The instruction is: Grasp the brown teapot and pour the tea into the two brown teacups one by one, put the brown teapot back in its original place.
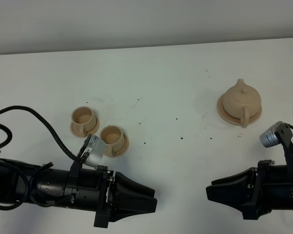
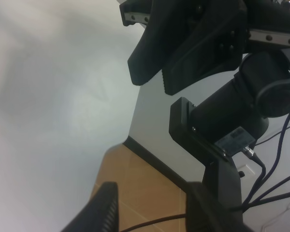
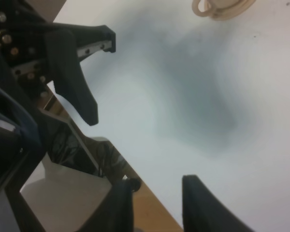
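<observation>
Brown teapot (image 1: 240, 100) upright, lid on, seated on wide saucer (image 1: 223, 113), handle turned toward the near edge of the tabletop (image 1: 161, 73). Nothing gripping it.

Farther teacup (image 1: 83, 117) well to the left of the teapot in the high view, upright on a small saucer (image 1: 77, 130). Nearer teacup (image 1: 113, 137) just beside it, a bit closer to the teapot and lower in the view, also on its own saucer, the two saucers close or touching, hard to tell.

Right gripper (image 1: 210, 190) below the teapot in the high view, well apart from it, pointing left; released, fingers (image 3: 203, 208) spread with only bare tabletop between, holding nothing.

Left gripper (image 1: 154, 201) much farther from the teapot, below the nearer teacup, pointing right at the right gripper; also released, fingers (image 2: 101, 208) apart and empty.

Few dark specks (image 1: 181, 138) scattered on the tabletop between teapot and teacups.
</observation>
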Available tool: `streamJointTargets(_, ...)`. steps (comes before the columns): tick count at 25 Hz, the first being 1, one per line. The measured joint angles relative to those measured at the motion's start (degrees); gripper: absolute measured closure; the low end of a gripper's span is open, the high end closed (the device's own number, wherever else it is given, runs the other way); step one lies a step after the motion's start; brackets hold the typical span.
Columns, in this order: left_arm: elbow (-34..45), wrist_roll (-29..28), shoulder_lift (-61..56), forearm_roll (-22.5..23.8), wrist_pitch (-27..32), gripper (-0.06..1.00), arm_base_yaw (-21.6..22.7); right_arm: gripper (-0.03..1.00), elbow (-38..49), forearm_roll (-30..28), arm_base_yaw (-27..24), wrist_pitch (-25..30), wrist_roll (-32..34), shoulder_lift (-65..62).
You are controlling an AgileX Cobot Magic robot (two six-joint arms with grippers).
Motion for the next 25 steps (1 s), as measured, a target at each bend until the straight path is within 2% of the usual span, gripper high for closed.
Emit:
streamJointTargets(20, 0.0, -0.2, 0.0, -0.1, 1.4, 0.57, 0.0, 0.69, 0.0, 0.0, 0.0, 0.0, 0.0, 0.0)
streamJointTargets(25, -0.1, -2.3, -1.3, -2.2, 0.7, 0.57, 0.0, 0.69, -2.1, -1.9, 0.0, -0.4, 1.9, 0.1)
